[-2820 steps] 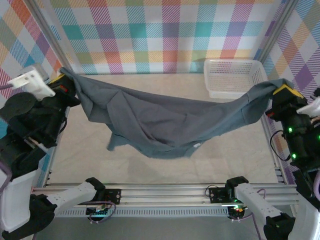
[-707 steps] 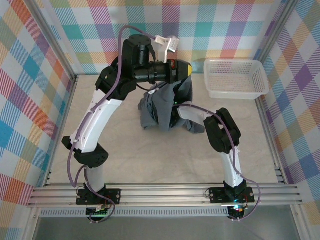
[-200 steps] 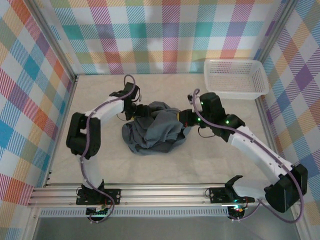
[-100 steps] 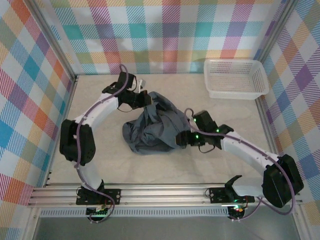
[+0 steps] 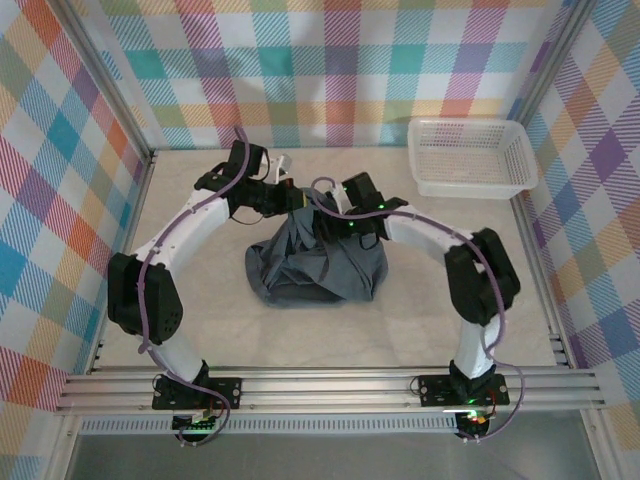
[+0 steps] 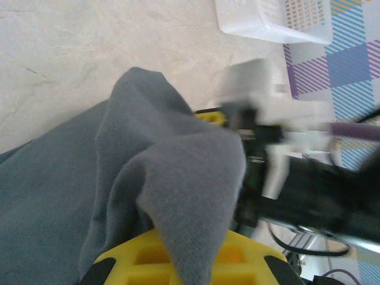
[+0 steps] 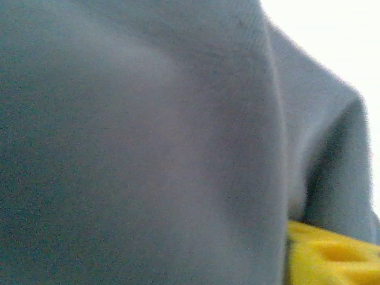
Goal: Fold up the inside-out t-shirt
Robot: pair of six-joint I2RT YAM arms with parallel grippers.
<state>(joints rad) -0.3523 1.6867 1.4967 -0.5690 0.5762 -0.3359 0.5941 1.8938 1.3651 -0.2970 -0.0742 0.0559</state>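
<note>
Left wrist view had the left gripper at its bottom edge, two yellow fingers with cloth draped over them. Whether its jaws pinched that fold could not be told. The right gripper was likewise buried in cloth, its grip hidden. From above, both sat just beside each other at the far top of the plain dark slate-grey soft cloth t-shirt. It lay bunched mid-table, tented up toward them, well apart from the white plastic mesh basket in the far right corner. The step looked like opening the heap. Doing it well probably meant each gripper taking one layer at a separate hem or shoulder, then drawing apart slowly so the cloth spread without twisting.
</note>
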